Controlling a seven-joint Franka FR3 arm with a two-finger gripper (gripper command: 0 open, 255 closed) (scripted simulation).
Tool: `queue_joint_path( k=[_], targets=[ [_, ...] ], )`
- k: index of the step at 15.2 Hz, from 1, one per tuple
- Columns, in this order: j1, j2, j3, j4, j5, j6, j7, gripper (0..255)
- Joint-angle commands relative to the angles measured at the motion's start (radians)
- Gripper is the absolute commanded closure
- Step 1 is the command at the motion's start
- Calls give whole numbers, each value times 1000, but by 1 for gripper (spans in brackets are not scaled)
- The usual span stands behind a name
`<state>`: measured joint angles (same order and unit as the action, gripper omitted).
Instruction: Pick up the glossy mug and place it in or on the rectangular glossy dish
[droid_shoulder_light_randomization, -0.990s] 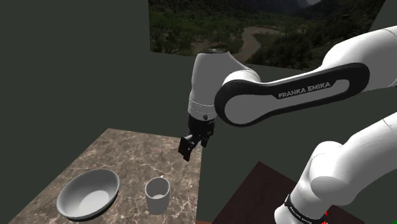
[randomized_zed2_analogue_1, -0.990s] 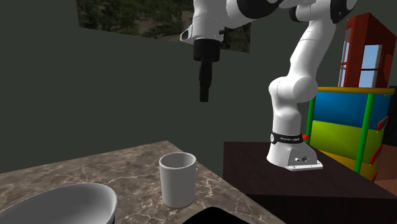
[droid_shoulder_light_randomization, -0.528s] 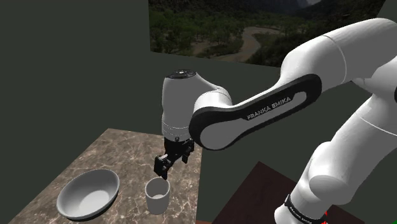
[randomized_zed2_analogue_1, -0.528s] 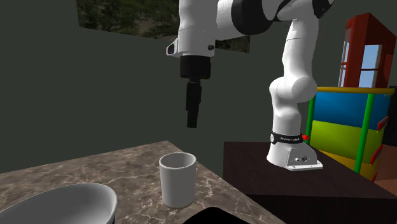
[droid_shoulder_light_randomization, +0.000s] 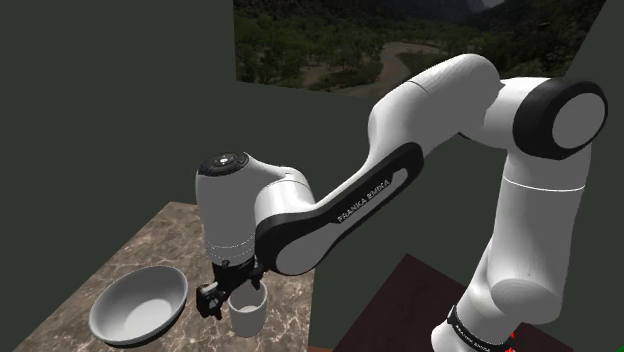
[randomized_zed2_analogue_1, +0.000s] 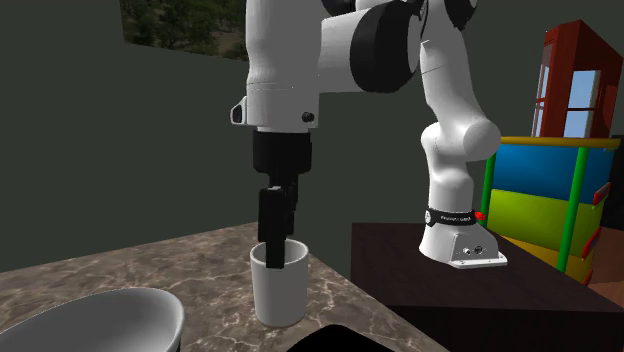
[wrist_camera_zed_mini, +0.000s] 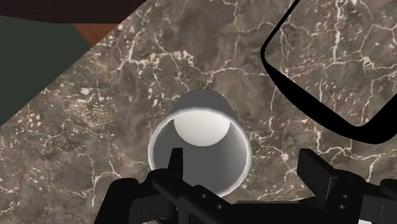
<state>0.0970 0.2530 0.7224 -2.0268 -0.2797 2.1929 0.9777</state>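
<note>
Marble veined in white on brown covers the countertop (droid_shoulder_light_randomization: 185, 235), where a plain pale-grey mug (randomized_zed2_analogue_1: 279, 295), a smooth handleless cylinder, stands upright near the counter's edge. The black gripper (wrist_camera_zed_mini: 245, 164) hangs straight down over it with its fingers spread wide. One fingertip (wrist_camera_zed_mini: 175, 162) dips inside the mouth close to the wall and the other sits outside, so the mug's wall lies between them, and neither visibly presses it. A shallow round grey bowl (droid_shoulder_light_randomization: 138, 303) rests just beside the mug, to the shoulder view's left. Near the mug, on the outer finger's side, lies the rectangular dish (wrist_camera_zed_mini: 366, 132), round-cornered and black-rimmed, its inside showing the same marble pattern.
</note>
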Motion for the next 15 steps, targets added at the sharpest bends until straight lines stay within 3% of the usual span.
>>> queue_joint_path(
  k=[1,8,15],
  targets=[
    [28,58,-15,30,-47,7,42,0],
    [48,115,-45,7,-102,73,77,0],
    [48,115,-45,7,-102,73,77,0]
  ],
)
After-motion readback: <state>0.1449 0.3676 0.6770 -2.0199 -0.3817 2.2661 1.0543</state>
